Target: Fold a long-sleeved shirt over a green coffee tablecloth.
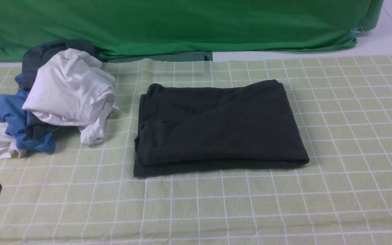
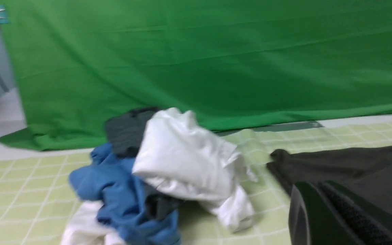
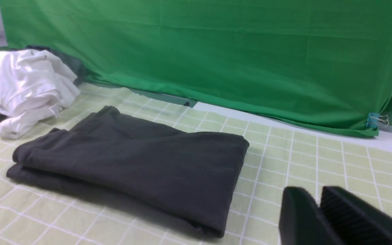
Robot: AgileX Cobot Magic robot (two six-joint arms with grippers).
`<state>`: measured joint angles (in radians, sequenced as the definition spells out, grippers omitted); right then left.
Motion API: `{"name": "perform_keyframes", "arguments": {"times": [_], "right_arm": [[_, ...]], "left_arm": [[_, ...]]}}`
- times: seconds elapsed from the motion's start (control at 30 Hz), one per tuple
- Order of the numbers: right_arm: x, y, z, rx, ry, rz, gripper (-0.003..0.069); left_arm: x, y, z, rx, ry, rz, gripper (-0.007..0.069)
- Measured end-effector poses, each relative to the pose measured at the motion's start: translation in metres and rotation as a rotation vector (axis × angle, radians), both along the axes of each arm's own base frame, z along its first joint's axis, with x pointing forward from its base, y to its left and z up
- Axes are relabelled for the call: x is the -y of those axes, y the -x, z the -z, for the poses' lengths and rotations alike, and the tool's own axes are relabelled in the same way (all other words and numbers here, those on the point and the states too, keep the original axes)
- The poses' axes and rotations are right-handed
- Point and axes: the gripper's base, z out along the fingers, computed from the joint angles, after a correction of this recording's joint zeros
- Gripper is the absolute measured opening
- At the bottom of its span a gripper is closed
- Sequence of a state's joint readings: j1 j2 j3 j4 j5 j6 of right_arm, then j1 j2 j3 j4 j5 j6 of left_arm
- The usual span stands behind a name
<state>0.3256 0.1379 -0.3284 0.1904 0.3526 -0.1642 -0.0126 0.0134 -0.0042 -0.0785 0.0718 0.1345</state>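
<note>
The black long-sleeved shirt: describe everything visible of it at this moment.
The long-sleeved shirt is black, soft matte knit, folded into a flat, roughly rectangular stack with layered edges showing along its near and left sides. Sleeves, collar and any print are tucked out of sight. It lies mid-cloth on the green coffee tablecloth, apart from the clothes pile; nothing else touches it.

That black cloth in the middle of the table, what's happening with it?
It is a long-sleeved shirt that a two-armed robot is folding. Right now it lies as a neat folded rectangle on the green checked tablecloth, and neither arm is touching it. The left gripper is shut and empty, off to the shirt's left. The right gripper holds nothing and sits off to its right. A pile of white and blue clothes sits apart, farther left.
</note>
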Motion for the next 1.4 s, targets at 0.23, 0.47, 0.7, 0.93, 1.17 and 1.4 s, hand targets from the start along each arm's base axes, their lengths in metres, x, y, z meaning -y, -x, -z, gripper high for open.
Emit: {"name": "perform_keyframes", "arguments": {"times": [0.23, 0.47, 0.7, 0.93, 1.17, 1.4], "right_arm": [[0.000, 0.000, 0.000, -0.004, 0.002, 0.000, 0.0124], [0.000, 0.000, 0.000, -0.005, 0.001, 0.000, 0.0145], [0.000, 0.000, 0.000, -0.005, 0.001, 0.000, 0.0164], [0.000, 0.000, 0.000, -0.005, 0.001, 0.000, 0.0178], [0.000, 0.000, 0.000, -0.005, 0.001, 0.000, 0.0194], [0.000, -0.001, 0.001, 0.039, 0.039, 0.003, 0.0198]], "left_arm": [[0.000, 0.002, 0.018, -0.170, -0.004, -0.004, 0.0013], [0.000, 0.002, 0.018, -0.164, -0.004, -0.004, 0.0013], [0.000, 0.002, 0.017, -0.163, -0.004, -0.004, 0.0014], [0.000, 0.002, 0.018, -0.164, -0.004, -0.004, 0.0014], [0.000, 0.002, 0.017, -0.163, -0.004, -0.004, 0.0015], [0.000, 0.002, 0.017, -0.163, -0.004, -0.004, 0.0015]]}}
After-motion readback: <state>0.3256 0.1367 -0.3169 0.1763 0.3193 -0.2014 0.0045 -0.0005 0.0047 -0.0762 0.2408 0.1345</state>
